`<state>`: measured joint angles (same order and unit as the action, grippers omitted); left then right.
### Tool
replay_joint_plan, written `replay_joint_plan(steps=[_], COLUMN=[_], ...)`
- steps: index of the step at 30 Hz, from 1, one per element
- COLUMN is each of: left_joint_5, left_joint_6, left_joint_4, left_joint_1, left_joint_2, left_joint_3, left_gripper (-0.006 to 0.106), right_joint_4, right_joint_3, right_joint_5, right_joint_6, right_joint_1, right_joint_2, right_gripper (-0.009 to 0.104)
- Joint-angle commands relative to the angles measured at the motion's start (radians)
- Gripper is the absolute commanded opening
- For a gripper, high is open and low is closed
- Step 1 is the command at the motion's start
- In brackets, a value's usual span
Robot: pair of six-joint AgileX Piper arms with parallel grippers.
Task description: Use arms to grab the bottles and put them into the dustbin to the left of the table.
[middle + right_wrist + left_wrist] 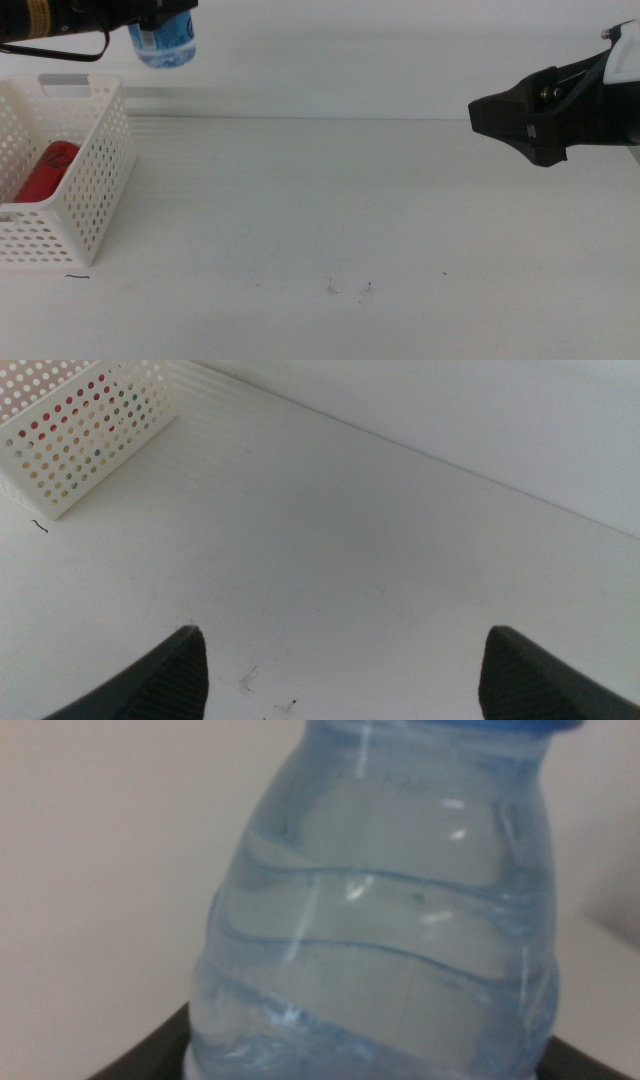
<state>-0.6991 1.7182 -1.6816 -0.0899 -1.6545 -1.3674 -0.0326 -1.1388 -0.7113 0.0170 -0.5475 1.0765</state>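
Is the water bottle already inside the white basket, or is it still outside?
Outside. The water bottle hangs in the left pincer up and to the right of the basket's far edge; only the red can lies inside.

Plain white wall behind, even soft light, no shadows.

Near left: a short dark curved thread lies flat. Near centre: a few tiny dark scuff marks, approx. level w/ it. One more dark speck sits just right of them. Far bkgd: a plain pale wall runs left to right.
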Motion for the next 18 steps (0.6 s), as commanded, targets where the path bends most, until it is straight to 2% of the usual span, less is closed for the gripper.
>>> replay_joint_plan(steps=[1, 3, 6, 10, 13, 15, 16, 18], left_joint_5=[0.036, 0.127, 0.286, 0.3, 0.278, 0.317, 0.36, 0.457], left_joint_6=[-0.191, -0.313, -0.381, -0.363, -0.315, -0.298, -0.323, -0.547], left_joint_4=[0.233, 0.358, 0.388, 0.362, 0.253, 0.231, 0.298, 0.579], left_joint_1=[0.011, 0.028, 0.054, 0.05, 0.05, 0.053, 0.055, 0.06], left_joint_2=[0.018, 0.018, 0.018, 0.018, 0.014, 0.007, 0.006, 0.008], left_joint_3=[0.011, 0.019, 0.019, 0.017, 0.017, 0.019, 0.021, 0.031], left_gripper=[0.006, 0.006, 0.006, 0.006, 0.006, 0.006, 0.006, 0.006], right_joint_4=[-0.001, -0.001, -0.001, -0.001, -0.001, -0.001, -0.001, -0.001], right_joint_3=[-0.007, -0.007, -0.007, -0.007, -0.007, -0.007, -0.007, -0.007], right_joint_5=[0.006, 0.006, 0.006, 0.006, 0.006, 0.006, 0.006, 0.006], right_joint_6=[0.002, 0.002, 0.002, 0.002, 0.002, 0.002, 0.002, 0.002], right_joint_1=[0.0, 0.0, 0.0, 0.0, 0.0, 0.0, 0.0, 0.0], right_joint_2=[-0.005, -0.005, -0.005, -0.005, -0.005, -0.005, -0.005, -0.005], right_gripper=[0.084, 0.084, 0.084, 0.084, 0.084, 0.084, 0.084, 0.084])
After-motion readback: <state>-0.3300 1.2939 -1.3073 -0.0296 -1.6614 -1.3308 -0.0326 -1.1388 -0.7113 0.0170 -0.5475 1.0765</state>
